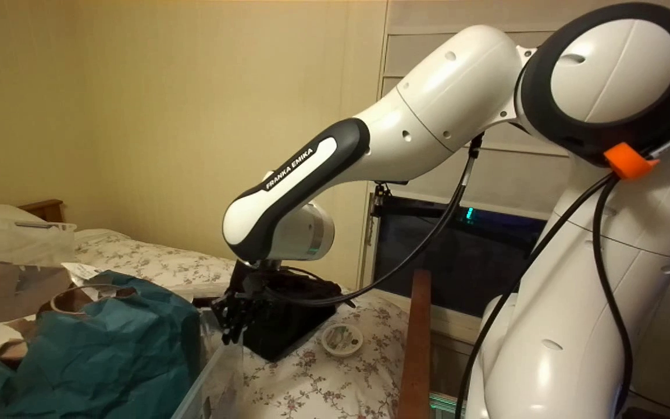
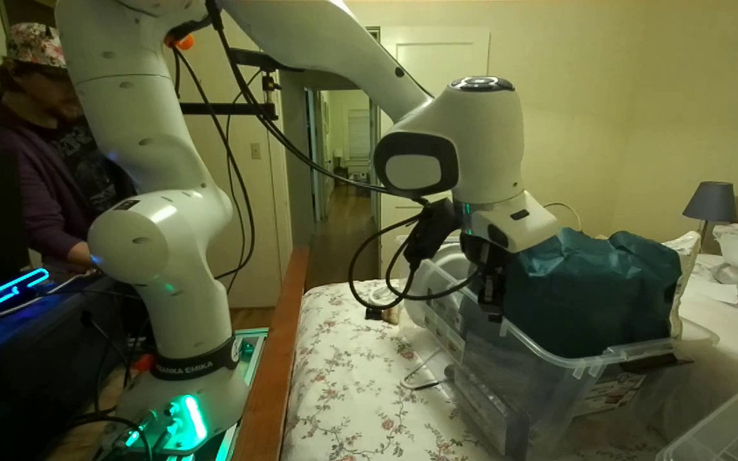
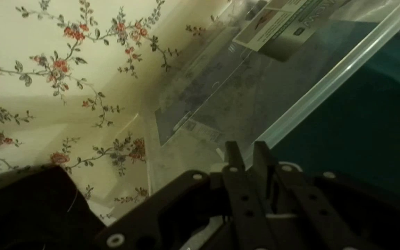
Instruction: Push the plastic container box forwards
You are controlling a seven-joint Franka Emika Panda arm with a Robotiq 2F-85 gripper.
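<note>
Bed counter (image 2: pixel 343 397), floral spread (image 3: pixel 61 69) on it. White Franka arm (image 1: pixel 439 105) stands beside the counter, reaches over it, wrist (image 2: pixel 497 211) angled down. Person (image 2: pixel 42 160) in a flowered hat (image 2: pixel 36 43) is behind the arm in an exterior view, partly hidden by it. Plastic container box (image 2: pixel 535 378): clear, upright on the counter, arm-side edge under the wrist in both exterior views. Teal bundle (image 2: pixel 587 294) sits in it and bulges above the rim (image 3: pixel 339 73). Grey lamp (image 2: pixel 710 203) stands well beyond the bundle. Claw (image 3: pixel 248 147): fingers (image 3: pixel 235 156) close together at the arm-side rim, one toward the bundle, one outside; rim shows in the narrow gap, so it reads as clamped on the rim. Round tub (image 1: pixel 342 340) sits on the spread, apart from the box.
</note>
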